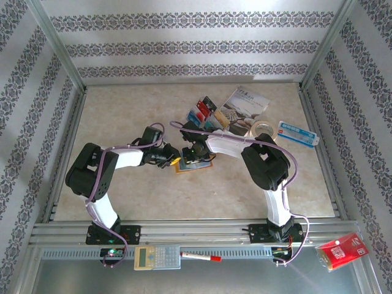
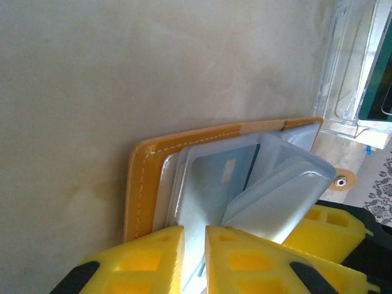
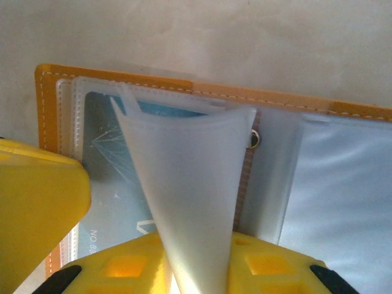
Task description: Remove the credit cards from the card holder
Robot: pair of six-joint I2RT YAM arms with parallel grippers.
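The orange card holder (image 1: pixel 199 166) lies open on the table between both grippers, its stitched edge (image 2: pixel 141 184) and clear sleeves close up in the wrist views. My left gripper (image 2: pixel 195 236) (image 1: pixel 174 158) is nearly shut at the card holder's left edge. My right gripper (image 3: pixel 199 269) (image 1: pixel 195 153) is shut on an empty clear sleeve (image 3: pixel 190 184), lifted upright off the card holder (image 3: pixel 46 98). Under it, a teal card (image 3: pixel 116 184) sits in a flat sleeve. Several credit cards (image 1: pixel 205 113) stand upright behind the holder.
A printed brochure (image 1: pixel 245 104), a tape roll (image 1: pixel 262 128) and a white-and-blue box (image 1: pixel 298 133) lie at the back right. On the near rail are a calculator (image 1: pixel 157 257), a marker (image 1: pixel 200 257) and a red packet (image 1: pixel 343 250). A clear plastic stand (image 2: pixel 349 73) is beyond the holder.
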